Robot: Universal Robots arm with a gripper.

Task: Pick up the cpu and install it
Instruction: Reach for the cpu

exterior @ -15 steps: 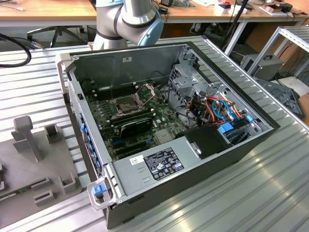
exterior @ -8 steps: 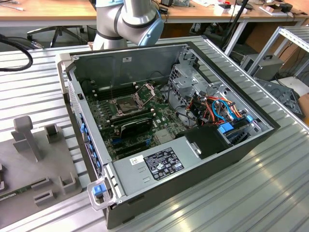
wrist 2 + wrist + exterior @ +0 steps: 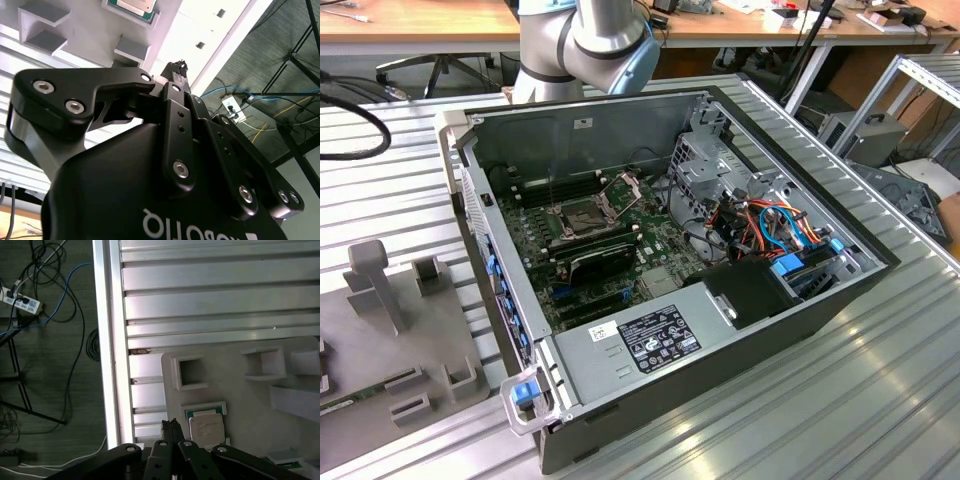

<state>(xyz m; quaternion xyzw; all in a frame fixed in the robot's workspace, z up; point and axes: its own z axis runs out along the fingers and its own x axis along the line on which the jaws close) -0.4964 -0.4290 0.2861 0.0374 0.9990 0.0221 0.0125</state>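
The cpu [image 3: 205, 426] is a small pale silver square lying flat in a shallow pocket of a grey fixture plate [image 3: 240, 390]. In the second wrist view the cpu [image 3: 134, 5] is partly cut off by the picture's edge. My gripper [image 3: 171, 424] hovers above the plate beside the cpu, its black fingers pressed together with nothing between them. The second wrist view has the gripper [image 3: 178, 66] with its tips meeting a short way from the chip. In the exterior view the open socket [image 3: 582, 212] sits on the green motherboard [image 3: 620, 262], its metal frame [image 3: 625, 187] swung up.
The open computer case [image 3: 800, 310] lies on a slatted aluminium table [image 3: 880, 400], with the robot arm [image 3: 585, 40] behind it. Raised blocks [image 3: 375, 285] stand on the fixture plate at the exterior view's left. Past the table edge [image 3: 107, 340], cables and a power strip [image 3: 20, 302] lie on the floor.
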